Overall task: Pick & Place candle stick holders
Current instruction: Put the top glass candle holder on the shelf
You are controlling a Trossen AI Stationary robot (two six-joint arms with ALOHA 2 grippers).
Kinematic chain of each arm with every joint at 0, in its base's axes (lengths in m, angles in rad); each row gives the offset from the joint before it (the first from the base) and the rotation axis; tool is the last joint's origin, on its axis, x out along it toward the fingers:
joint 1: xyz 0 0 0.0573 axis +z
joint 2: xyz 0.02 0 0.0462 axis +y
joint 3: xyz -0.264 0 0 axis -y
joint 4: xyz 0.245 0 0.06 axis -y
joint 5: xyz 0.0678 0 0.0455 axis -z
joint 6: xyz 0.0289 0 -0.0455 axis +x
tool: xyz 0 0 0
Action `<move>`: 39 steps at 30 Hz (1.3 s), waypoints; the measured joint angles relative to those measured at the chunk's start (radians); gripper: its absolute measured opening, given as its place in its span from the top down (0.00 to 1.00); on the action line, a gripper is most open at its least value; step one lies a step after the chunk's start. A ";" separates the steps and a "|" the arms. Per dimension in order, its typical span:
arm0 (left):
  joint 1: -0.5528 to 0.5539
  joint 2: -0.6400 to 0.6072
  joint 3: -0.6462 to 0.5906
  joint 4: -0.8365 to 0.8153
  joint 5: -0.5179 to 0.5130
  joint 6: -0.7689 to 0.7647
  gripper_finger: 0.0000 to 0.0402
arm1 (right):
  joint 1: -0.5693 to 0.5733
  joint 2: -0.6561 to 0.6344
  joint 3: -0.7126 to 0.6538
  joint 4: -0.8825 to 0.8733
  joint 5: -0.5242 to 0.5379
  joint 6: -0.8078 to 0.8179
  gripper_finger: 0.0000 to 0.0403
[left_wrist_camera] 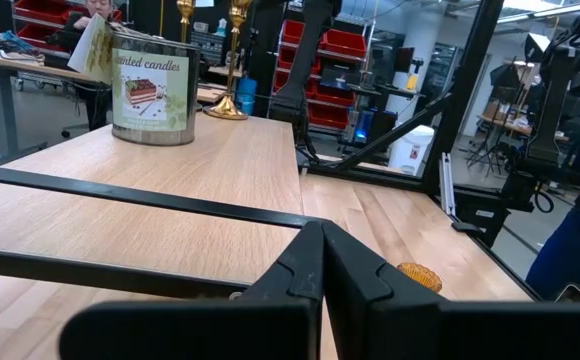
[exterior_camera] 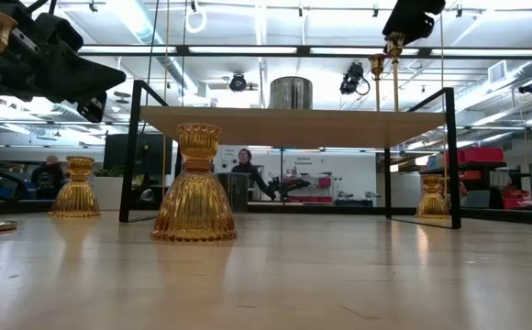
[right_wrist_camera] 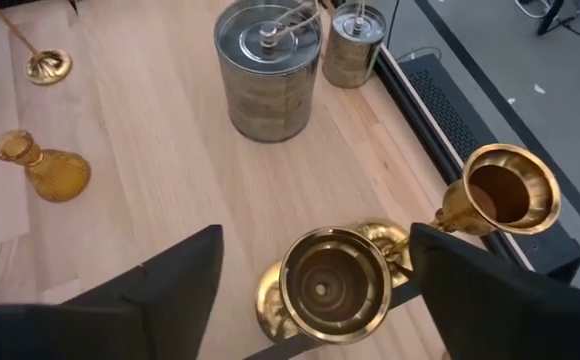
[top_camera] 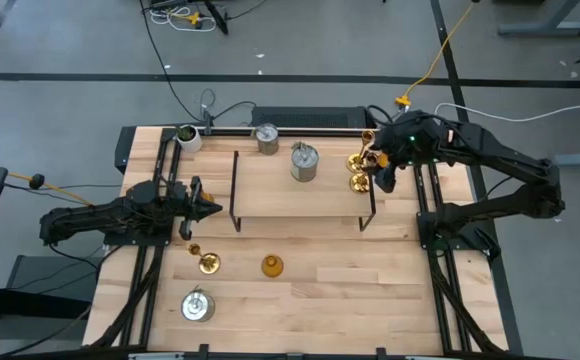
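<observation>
On the wooden rack [top_camera: 270,185] stand a silver can holder [top_camera: 305,162] and two gold brass holders [top_camera: 358,160] [top_camera: 360,183], both upright on their flared bases. My right gripper [right_wrist_camera: 315,245] hovers open above the nearer gold holder [right_wrist_camera: 335,282], one finger on either side of its cup, gaps showing. The second gold holder [right_wrist_camera: 500,192] stands beside it. My left gripper [top_camera: 207,208] waits shut at the rack's left end. On the table's near part stand a gold holder [top_camera: 206,262], an amber one [top_camera: 272,265] and a silver can [top_camera: 197,305].
Another silver can [top_camera: 266,138] and a whitish cup [top_camera: 188,137] stand behind the rack near the table's far edge. The rack's black wire sides [top_camera: 236,190] rise at both ends. Bare wood lies at the table's near right [top_camera: 370,290].
</observation>
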 joint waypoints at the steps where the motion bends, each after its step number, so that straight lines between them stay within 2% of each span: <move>1: 0.000 0.000 0.000 0.000 0.000 0.000 0.98 | 0.000 -0.003 0.000 0.000 -0.001 0.000 0.18; 9: 0.000 0.000 0.000 0.000 0.000 0.000 0.98 | 0.000 -0.054 0.000 0.000 -0.039 0.010 0.14; 17: 0.000 0.000 0.000 0.000 0.000 0.000 0.98 | -0.001 -0.121 0.000 -0.048 0.097 0.011 0.14; 20: 0.000 0.000 0.000 0.000 0.000 0.000 0.98 | -0.019 -0.144 0.000 -0.072 0.115 0.011 0.14; 34: 0.000 0.000 0.000 0.000 0.000 0.000 0.98 | -0.248 -0.172 -0.001 -0.167 0.118 0.010 0.14; 39: 0.000 0.000 0.000 0.000 0.000 0.000 0.98 | -0.337 -0.172 -0.001 -0.215 0.163 0.010 0.14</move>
